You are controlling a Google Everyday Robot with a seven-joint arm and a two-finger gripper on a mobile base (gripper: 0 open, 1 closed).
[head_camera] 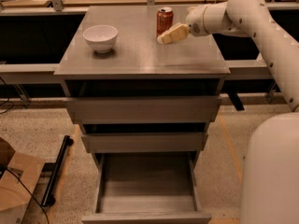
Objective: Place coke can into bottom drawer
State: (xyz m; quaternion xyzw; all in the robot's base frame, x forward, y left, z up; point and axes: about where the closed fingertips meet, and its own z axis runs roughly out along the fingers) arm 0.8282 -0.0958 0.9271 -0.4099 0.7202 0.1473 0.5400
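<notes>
The red coke can (164,20) stands upright on the grey cabinet top (140,55), toward its back right. My gripper (169,35) reaches in from the right, its tan fingers (174,33) right beside the can's lower right side. The bottom drawer (147,185) is pulled open below, showing a bare grey interior. My white arm (252,17) comes in from the upper right.
A white bowl (100,37) sits on the cabinet top at the left. Two grey drawers (142,110) above the bottom one stick out slightly. A cardboard box (16,185) and a black bar (56,171) lie on the floor at the left. Part of my white arm (271,171) fills the lower right.
</notes>
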